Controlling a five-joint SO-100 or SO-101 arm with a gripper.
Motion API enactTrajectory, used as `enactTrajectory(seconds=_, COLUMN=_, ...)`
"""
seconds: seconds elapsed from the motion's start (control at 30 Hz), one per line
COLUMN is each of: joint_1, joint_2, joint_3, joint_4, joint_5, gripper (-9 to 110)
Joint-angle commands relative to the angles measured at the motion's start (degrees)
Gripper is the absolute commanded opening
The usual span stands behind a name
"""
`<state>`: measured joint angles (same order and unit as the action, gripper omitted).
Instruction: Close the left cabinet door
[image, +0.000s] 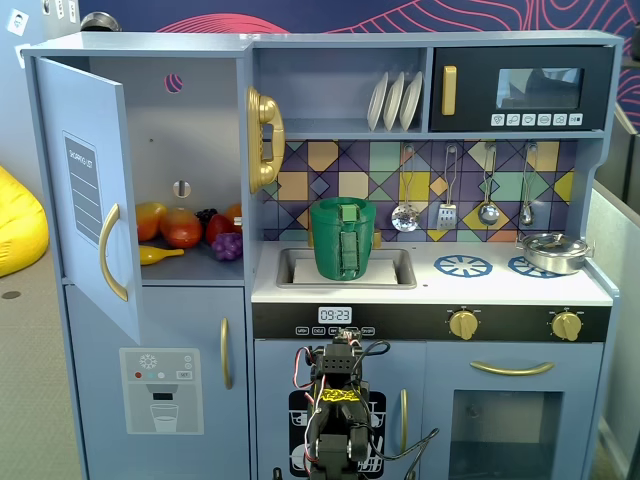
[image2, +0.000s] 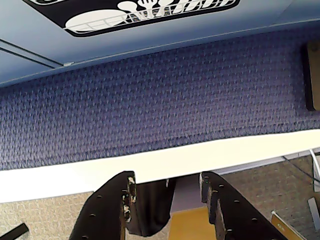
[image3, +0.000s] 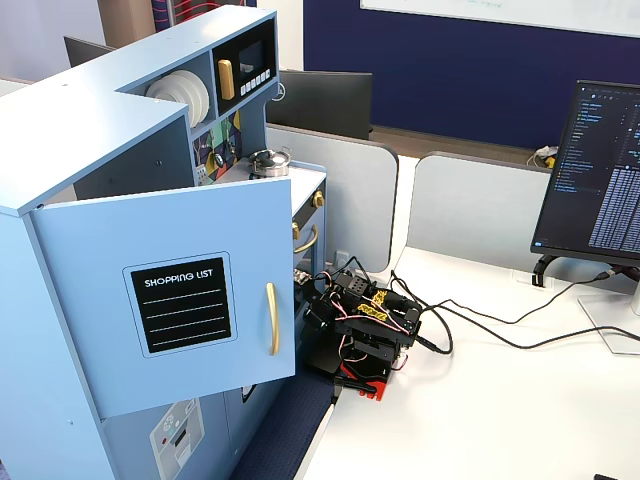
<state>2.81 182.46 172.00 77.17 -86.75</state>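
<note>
The left cabinet door (image: 88, 140) stands open, swung out towards the camera at the far left of the fixed view. Its gold handle (image: 111, 252) and chalkboard panel (image: 82, 190) are seen at an angle. In the other fixed view the door (image3: 170, 240) faces the camera with its "SHOPPING LIST" panel (image3: 180, 305) and handle (image3: 271, 318). My arm (image: 335, 415) sits folded low in front of the kitchen's middle, right of and below the door, and also shows in the other fixed view (image3: 365, 325). In the wrist view my gripper (image2: 167, 177) is open and empty, pointing down over the white table edge (image2: 75, 175) and blue carpet (image2: 160, 100).
Toy fruit (image: 185, 228) lies inside the open cabinet. Below it is the dispenser door (image: 160, 375). A gold phone (image: 264, 138) hangs beside the cabinet and a green cup (image: 343, 238) stands in the sink. Cables (image3: 480, 335) and a monitor (image3: 598, 170) are on the white table.
</note>
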Motion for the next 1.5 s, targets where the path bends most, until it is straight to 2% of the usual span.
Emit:
enactTrajectory(seconds=0.0, joint_1=-0.70, joint_2=-0.26, joint_3=-0.26, joint_4=10.63, joint_5=-0.09, gripper=0)
enactTrajectory(seconds=0.33, joint_1=-1.14, joint_2=-0.26, joint_3=-0.26, joint_4=10.63, joint_5=0.00, gripper=0)
enactTrajectory(seconds=0.43, joint_1=-2.90, joint_2=-0.35, joint_3=-0.53, joint_4=6.42, joint_5=-6.24, gripper=0)
enactTrajectory(seconds=0.57, joint_1=-18.81, joint_2=-6.24, joint_3=-8.53, joint_4=-11.34, joint_5=-5.19, gripper=0)
enactTrajectory(seconds=0.7, joint_1=-39.55, joint_2=-14.68, joint_3=-17.67, joint_4=-26.98, joint_5=2.02, gripper=0)
enactTrajectory(seconds=0.9, joint_1=-61.79, joint_2=-18.02, joint_3=-12.74, joint_4=-60.03, joint_5=-7.65, gripper=0)
enactTrajectory(seconds=1.0, joint_1=-76.03, joint_2=-22.68, joint_3=-7.91, joint_4=-85.69, joint_5=-10.11, gripper=0)
enactTrajectory(seconds=1.07, joint_1=-83.94, joint_2=-27.69, joint_3=-6.86, joint_4=-96.42, joint_5=-15.12, gripper=0)
enactTrajectory(seconds=1.27, joint_1=-95.10, joint_2=-36.12, joint_3=-10.02, joint_4=-101.16, joint_5=-32.78, gripper=0)
enactTrajectory(seconds=1.47, joint_1=-102.30, joint_2=-41.04, joint_3=-17.93, joint_4=-99.58, joint_5=-39.90, gripper=0)
